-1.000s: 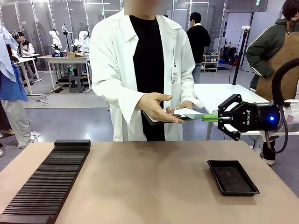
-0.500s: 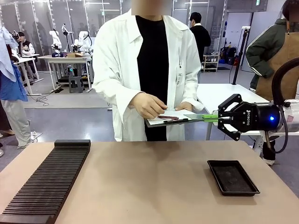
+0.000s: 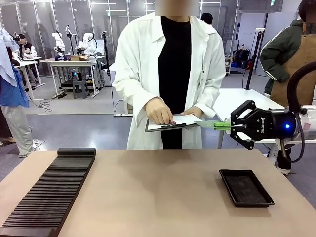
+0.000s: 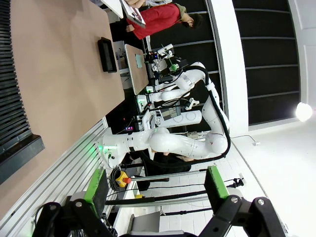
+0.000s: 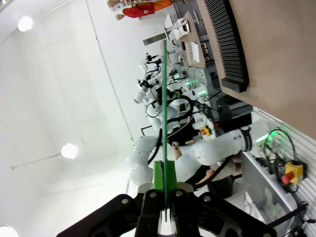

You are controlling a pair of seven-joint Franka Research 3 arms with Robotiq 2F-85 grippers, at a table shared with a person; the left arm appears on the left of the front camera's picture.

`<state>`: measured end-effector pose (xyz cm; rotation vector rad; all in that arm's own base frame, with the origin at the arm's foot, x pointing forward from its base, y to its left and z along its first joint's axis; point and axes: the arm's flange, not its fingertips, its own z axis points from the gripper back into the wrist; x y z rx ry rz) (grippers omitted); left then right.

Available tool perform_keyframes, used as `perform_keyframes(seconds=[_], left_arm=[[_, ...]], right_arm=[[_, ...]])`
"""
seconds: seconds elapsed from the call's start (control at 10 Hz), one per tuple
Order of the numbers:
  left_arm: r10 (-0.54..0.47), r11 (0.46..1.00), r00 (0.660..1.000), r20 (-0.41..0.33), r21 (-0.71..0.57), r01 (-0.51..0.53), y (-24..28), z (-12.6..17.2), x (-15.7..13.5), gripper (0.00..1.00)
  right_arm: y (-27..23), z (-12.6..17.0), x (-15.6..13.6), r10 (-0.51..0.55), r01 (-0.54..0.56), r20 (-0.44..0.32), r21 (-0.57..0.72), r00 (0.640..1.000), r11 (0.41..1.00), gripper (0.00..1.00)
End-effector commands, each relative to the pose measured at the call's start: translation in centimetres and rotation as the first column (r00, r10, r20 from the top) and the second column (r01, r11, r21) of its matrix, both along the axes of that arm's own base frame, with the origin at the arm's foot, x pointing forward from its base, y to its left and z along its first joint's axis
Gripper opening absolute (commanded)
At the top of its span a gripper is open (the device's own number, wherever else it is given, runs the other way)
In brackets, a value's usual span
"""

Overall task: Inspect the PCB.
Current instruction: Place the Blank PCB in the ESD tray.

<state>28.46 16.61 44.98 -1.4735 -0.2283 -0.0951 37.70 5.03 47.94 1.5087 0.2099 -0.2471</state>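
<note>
The PCB [image 3: 212, 124] is a thin green board held flat and level above the table's far right, one end in my right gripper [image 3: 231, 126], which is shut on it. Its free end points at the person in a white coat, who holds a grey clipboard [image 3: 173, 122] with one hand resting on the paper. In the right wrist view the PCB [image 5: 164, 98] shows edge-on as a thin green line rising from my shut right gripper [image 5: 164, 186]. My left gripper [image 4: 155, 174] is open, with nothing between its green pads [image 4: 96, 190].
A black shallow tray [image 3: 246, 187] lies on the table's right side, below the right gripper. A long black slotted rack [image 3: 49, 190] runs along the left side. The brown table [image 3: 158, 197] lies bare between them. The tray [image 4: 107, 54] also shows in the left wrist view.
The person has stepped to picture right and brought the open hand down onto the clipboard's paper. My right gripper holds the PCB in nearly the same place.
</note>
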Motion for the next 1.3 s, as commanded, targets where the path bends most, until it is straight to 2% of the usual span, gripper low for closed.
perform_keyframes(seconds=[0.0,0.1,0.3,0.6,0.8,1.2], left_arm=[[-0.006,1.000,1.000,-0.008,0.007,0.006,-0.1,0.3,-0.4,1.00],[-0.006,1.000,1.000,-0.008,0.007,0.006,-0.1,0.3,-0.4,1.00],[-0.006,1.000,1.000,-0.008,0.007,0.006,-0.1,0.3,-0.4,1.00],[-0.006,1.000,1.000,-0.008,0.007,0.006,-0.1,0.3,-0.4,1.00],[-0.006,1.000,1.000,-0.008,0.007,0.006,-0.1,0.3,-0.4,1.00],[-0.006,1.000,1.000,-0.008,0.007,0.006,-0.1,0.3,-0.4,1.00]], right_arm=[[-0.9,-1.4,-0.3,0.063,-0.048,0.175,-0.089,0.983,0.995,0.03],[-1.9,-2.4,0.0,0.042,-0.007,0.236,-0.145,0.971,0.989,0.03],[-4.3,-4.6,1.0,0.053,0.020,0.294,-0.239,0.954,0.971,0.03],[-7.0,-7.8,3.2,0.089,0.026,0.289,-0.372,0.953,0.928,0.03],[-9.3,-10.7,5.1,0.100,0.053,0.313,-0.446,0.945,0.894,0.03],[-11.6,-14.1,7.8,0.118,0.108,0.349,-0.565,0.929,0.818,0.03]])
